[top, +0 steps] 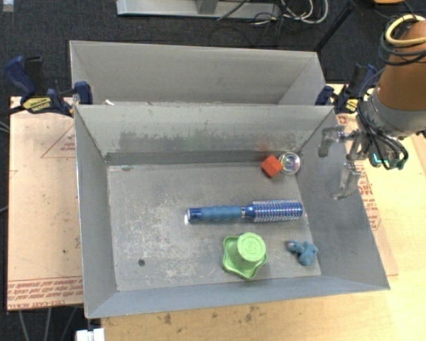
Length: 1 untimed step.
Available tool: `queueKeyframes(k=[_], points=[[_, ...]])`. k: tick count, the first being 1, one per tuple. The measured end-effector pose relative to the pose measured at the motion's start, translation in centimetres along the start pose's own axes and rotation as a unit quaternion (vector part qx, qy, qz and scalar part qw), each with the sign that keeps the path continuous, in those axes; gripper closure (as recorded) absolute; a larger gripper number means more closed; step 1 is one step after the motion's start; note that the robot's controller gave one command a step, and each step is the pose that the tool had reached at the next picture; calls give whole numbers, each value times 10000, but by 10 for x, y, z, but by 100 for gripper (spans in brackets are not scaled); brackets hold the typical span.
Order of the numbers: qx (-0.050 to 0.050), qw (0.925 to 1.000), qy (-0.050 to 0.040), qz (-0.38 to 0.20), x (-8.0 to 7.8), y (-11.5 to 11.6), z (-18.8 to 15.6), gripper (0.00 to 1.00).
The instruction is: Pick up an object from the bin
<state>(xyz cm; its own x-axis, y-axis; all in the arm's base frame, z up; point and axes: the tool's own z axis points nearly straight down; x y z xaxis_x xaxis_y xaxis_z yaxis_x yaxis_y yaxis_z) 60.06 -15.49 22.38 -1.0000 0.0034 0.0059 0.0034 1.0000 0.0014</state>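
Peering at the gripper (334, 170), I see its jaws standing apart with nothing between them, up and right of the blue hairbrush (245, 212), over the grey bin's (199, 130) sloping right wall. Cables crowd the wrist, and the arm is cut off at the frame edge. Just above the hairbrush's bristle end lie an orange block (271, 166) and a small shiny round thing (290, 163) I cannot identify. Below the hairbrush sits a green lobed cap (244, 254), and below its bristle end a small blue lump (303, 252) of unclear shape.
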Motion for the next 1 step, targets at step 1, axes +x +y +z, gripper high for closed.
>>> queueKeyframes(k=[1], points=[[-11, 9898, -6, -1426, 41, 104, 157, 0]])
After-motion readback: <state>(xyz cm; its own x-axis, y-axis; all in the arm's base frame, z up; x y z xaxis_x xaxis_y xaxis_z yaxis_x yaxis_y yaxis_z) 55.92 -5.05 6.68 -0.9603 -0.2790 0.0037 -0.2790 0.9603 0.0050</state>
